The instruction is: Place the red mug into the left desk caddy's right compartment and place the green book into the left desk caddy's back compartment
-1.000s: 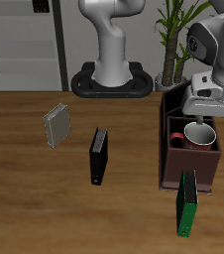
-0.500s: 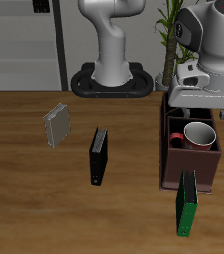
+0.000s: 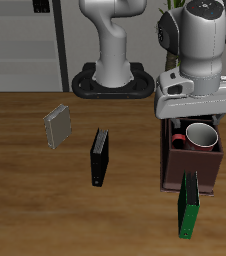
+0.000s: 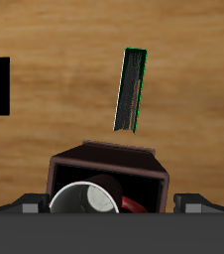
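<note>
My arm hangs raised above the left desk caddy point(image 3: 190, 155), with the wrist housing blocking the caddy's rear part in the exterior view; my fingers are visible in both views, and they are spread. The red mug point(image 3: 199, 137) sits upright inside the caddy's front compartment point(image 3: 195, 150), the lower squarish pocket, rim up and pale inside showing; the wrist view shows the same mug point(image 4: 87, 197) within the dark walls of the caddy point(image 4: 109, 162), its red handle toward one side wall. The back compartment is hidden behind my arm in the exterior view and I cannot make out its contents. The green book point(image 3: 188, 207) stands on edge on the table point(image 3: 45, 210), just in front of the caddy's front wall and nearer the table's front edge; whether it touches the wall I cannot tell. In the wrist view the green book point(image 4: 131, 91) shows as a thin slab just beyond the caddy. A black book point(image 3: 100, 157) stands on edge near the table's middle, well apart from the caddy. A grey book point(image 3: 56, 127) stands farther back.
</note>
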You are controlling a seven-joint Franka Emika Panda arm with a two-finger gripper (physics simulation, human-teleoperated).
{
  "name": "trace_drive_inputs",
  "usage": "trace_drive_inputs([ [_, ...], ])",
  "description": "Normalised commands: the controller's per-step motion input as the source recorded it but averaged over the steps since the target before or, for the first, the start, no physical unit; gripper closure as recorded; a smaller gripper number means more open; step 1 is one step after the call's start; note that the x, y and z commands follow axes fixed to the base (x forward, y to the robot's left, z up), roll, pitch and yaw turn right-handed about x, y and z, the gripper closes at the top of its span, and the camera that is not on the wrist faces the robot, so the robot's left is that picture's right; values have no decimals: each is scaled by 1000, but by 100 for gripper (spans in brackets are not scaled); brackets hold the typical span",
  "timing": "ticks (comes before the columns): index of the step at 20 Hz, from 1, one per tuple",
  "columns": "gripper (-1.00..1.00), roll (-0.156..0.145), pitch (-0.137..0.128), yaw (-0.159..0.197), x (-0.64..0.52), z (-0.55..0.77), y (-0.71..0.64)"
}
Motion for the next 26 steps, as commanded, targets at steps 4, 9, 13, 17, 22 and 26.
trace_drive_inputs([
  [4, -100, 3, -18, 38, 358, -51, -237],
  [9, -100, -70, -62, 31, 322, -98, -229],
  [13, -100, -21, -69, -40, 214, -198, 86],
  [17, -100, 17, -12, 23, 128, -226, 246],
  [22, -100, 38, -17, -9, 104, -91, 136],
  [26, -100, -2, 28, 2, 361, -133, 5],
])
